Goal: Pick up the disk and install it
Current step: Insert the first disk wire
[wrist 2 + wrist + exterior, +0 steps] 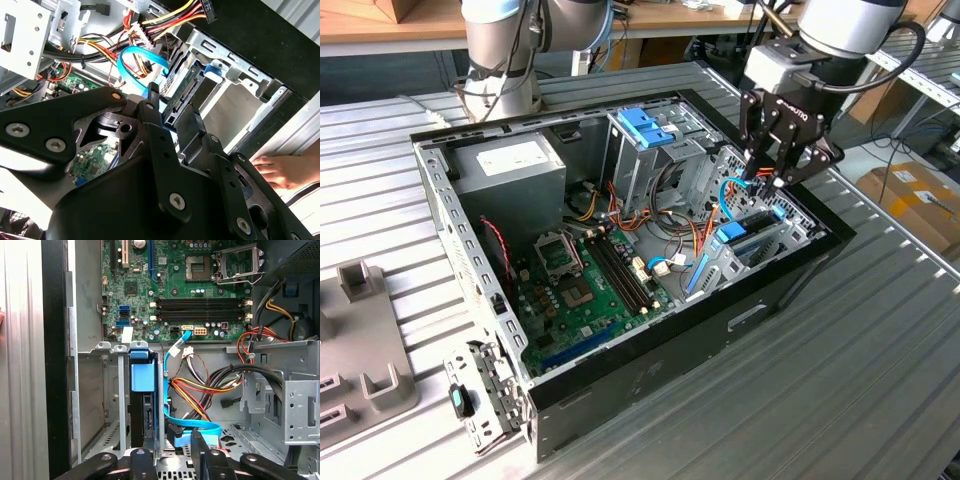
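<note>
The disk point(752, 228) stands on edge in a slot of the metal bay at the case's corner, on the exterior view's right, its light blue rail on top. In the first wrist view the disk point(147, 410) sits down between the bay's plates under a blue tab. My gripper point(770, 182) hangs just above it, apart from it. Both wrist views show the black fingers spread, with the gripper point(167, 445) straddling the slot from above. In the second wrist view the disk's connector edge point(182, 92) lies beyond the gripper point(171, 102). Nothing is held between the fingers.
A blue data cable point(195, 427) and bundled power wires point(200, 387) lie right beside the slot. The drive cage with a blue latch point(645, 125), the power supply point(510, 165) and the motherboard point(580, 285) fill the case. A person's hand point(280, 167) rests outside it.
</note>
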Action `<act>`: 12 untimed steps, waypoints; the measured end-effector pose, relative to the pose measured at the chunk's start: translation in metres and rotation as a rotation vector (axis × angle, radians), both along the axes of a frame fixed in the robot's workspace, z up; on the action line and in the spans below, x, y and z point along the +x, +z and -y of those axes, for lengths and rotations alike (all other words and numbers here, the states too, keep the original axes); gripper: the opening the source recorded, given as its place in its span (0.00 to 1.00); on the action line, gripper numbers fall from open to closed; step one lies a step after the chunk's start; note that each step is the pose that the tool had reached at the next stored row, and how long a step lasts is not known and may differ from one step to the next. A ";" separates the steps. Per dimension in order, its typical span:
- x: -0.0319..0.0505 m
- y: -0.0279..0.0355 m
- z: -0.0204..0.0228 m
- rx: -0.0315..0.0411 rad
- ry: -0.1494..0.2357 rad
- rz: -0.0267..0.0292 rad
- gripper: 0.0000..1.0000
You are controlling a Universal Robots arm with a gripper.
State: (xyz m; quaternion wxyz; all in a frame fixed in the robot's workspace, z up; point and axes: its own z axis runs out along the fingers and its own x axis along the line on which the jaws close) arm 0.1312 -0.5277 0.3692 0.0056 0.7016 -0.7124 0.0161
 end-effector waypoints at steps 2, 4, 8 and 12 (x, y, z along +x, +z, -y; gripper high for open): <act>0.0000 -0.0012 0.0000 0.0003 0.000 0.0000 0.42; 0.0000 -0.0026 0.0000 -0.0001 0.000 0.0000 0.42; 0.0000 -0.0049 0.0000 -0.0002 0.000 0.0000 0.42; 0.0000 -0.0056 0.0000 -0.0005 0.000 0.0000 0.42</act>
